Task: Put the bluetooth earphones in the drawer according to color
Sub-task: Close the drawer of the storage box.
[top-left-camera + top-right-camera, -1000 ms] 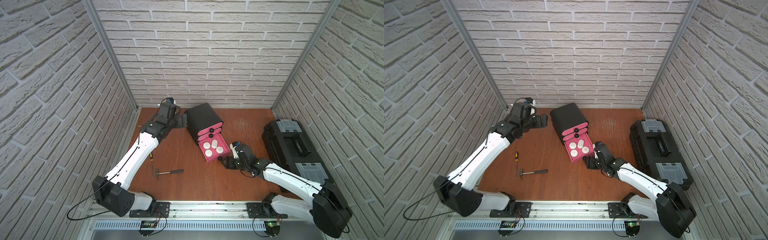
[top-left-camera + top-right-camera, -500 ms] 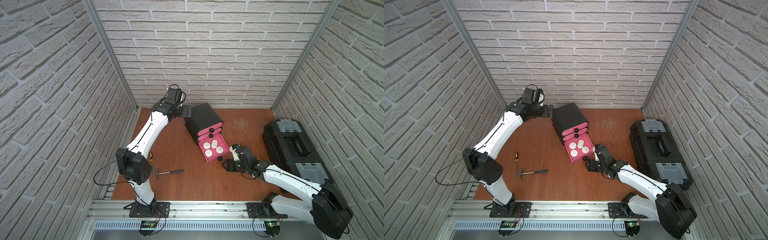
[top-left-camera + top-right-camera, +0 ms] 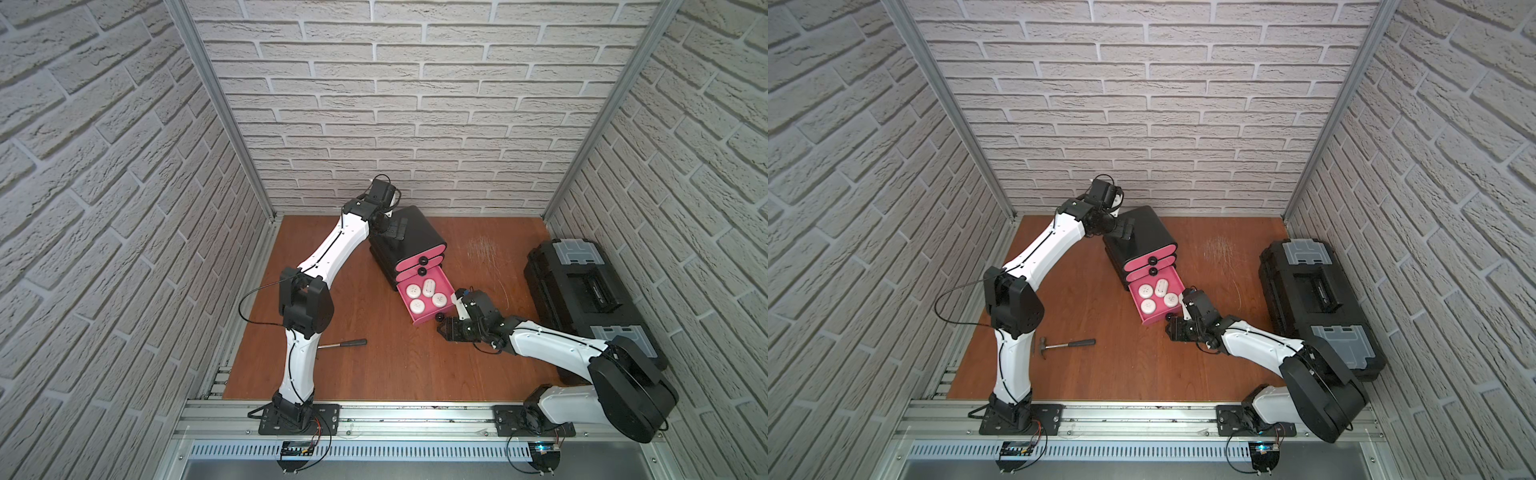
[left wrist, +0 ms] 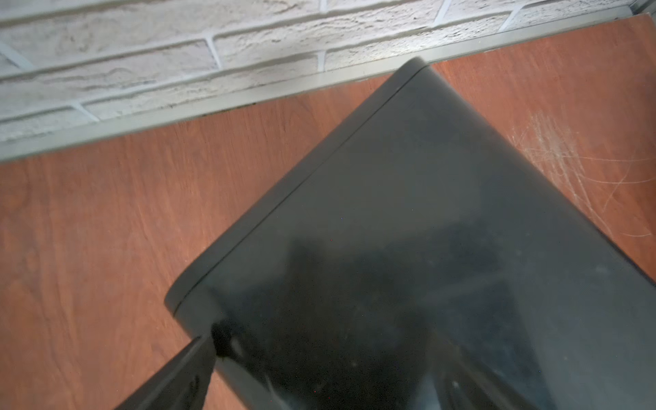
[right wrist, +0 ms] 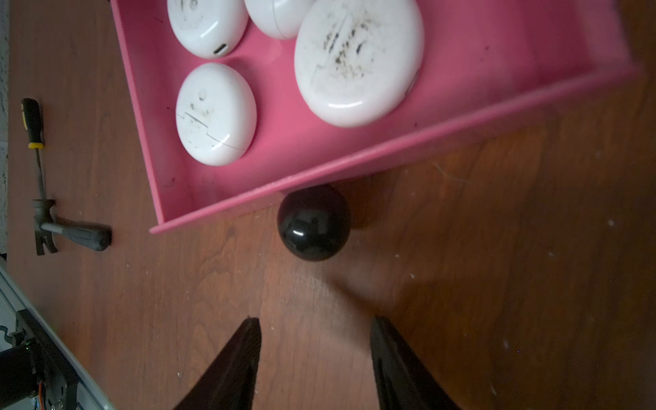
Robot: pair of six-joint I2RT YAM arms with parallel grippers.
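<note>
The drawer cabinet (image 3: 417, 235) (image 3: 1148, 232) is black with pink fronts and stands at the back middle of the table. Its bottom drawer (image 3: 434, 316) (image 5: 284, 167) is pulled out and holds several white bluetooth earphones (image 3: 417, 306) (image 3: 1148, 306) (image 5: 215, 113). My right gripper (image 3: 442, 326) (image 3: 1171, 326) (image 5: 316, 319) is low on the table just in front of that drawer's black knob (image 5: 313, 223). It is open, with only bare wood between its fingers. My left gripper (image 3: 395, 228) (image 3: 1125, 230) (image 4: 330, 390) hovers over the rear of the cabinet's top, open wide.
A hammer (image 3: 349, 343) (image 3: 1067, 344) (image 5: 71, 230) lies at the front left of the table, and a screwdriver (image 5: 33, 124) lies beyond it. A large black toolbox (image 3: 590, 299) (image 3: 1316, 299) fills the right side. Brick walls close in three sides.
My left arm has swung from beside the cabinet's left side over the rear of its top. My right gripper has narrowed its jaws in front of the bottom drawer's knob.
</note>
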